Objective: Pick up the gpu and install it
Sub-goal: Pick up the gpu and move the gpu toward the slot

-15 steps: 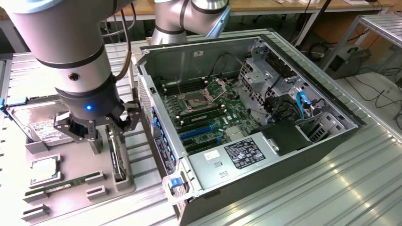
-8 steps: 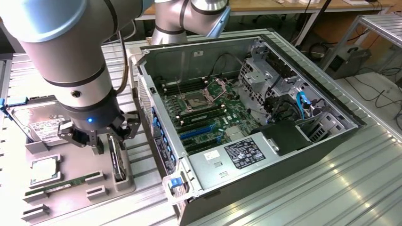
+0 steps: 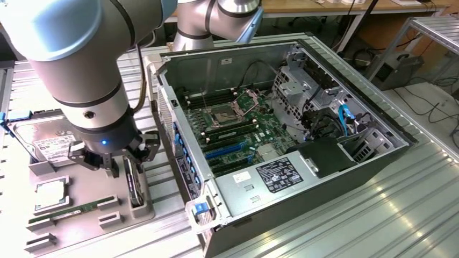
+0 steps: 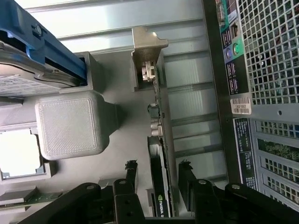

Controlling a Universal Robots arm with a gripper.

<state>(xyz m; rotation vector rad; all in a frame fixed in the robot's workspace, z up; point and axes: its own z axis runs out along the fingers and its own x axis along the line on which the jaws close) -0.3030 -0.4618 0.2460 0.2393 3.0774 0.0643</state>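
The gpu (image 3: 135, 189) stands on its edge in a slot at the right end of a grey parts tray (image 3: 90, 180), at the exterior view's left. My gripper (image 3: 120, 161) hangs straight over it, low and close. In the wrist view the gpu (image 4: 158, 140) runs as a thin black card with its silver end bracket (image 4: 148, 49) at the far end. The gripper (image 4: 159, 167) is open and straddles the card. One black finger (image 4: 131, 170) is on each side, and a small gap shows between each finger and the card.
The open PC case (image 3: 215, 67) lies beside the tray, with blue expansion slots (image 3: 226, 151) on its motherboard. The tray also holds a hard drive (image 3: 50, 142), a processor (image 3: 50, 193) and a green memory stick (image 3: 75, 208). A grey tray block (image 4: 70, 123) stands near the fingers.
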